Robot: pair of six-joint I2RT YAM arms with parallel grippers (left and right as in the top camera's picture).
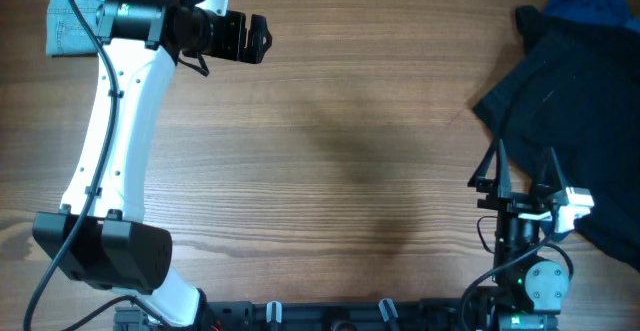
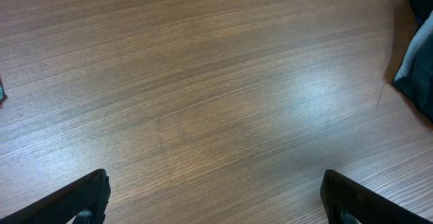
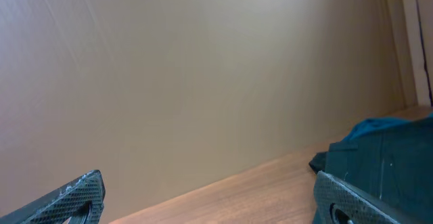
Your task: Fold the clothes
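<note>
1. Left end effector [image 1: 258, 39] is released, its two fingers spread wide with nothing between them; the left wrist view shows only bare wood in the gap.
2. It hangs over the far left part of the table [image 1: 350, 121], pointing toward the middle, at the end of the outstretched white left arm [image 1: 120, 121].
3. The denim garment [image 1: 72, 19], light blue and faded, lies flat in the far left corner of the table. The arm's wrist covers its right edge, and the fingers are past it, over bare wood, clear of the cloth.
4. Right end effector [image 1: 520, 176] is released too, fingers splayed and holding nothing. It sits near the front right of the table, at the left edge of a black garment [image 1: 570, 111].
5. That black garment lies rumpled along the right side, well apart from the denim, with a blue cloth [image 1: 595, 6] showing at its far end.
6. In the right wrist view the black garment and blue cloth sit just beyond the right-hand finger [image 3: 358, 197], against a plain tan wall [image 3: 203, 61].
</note>
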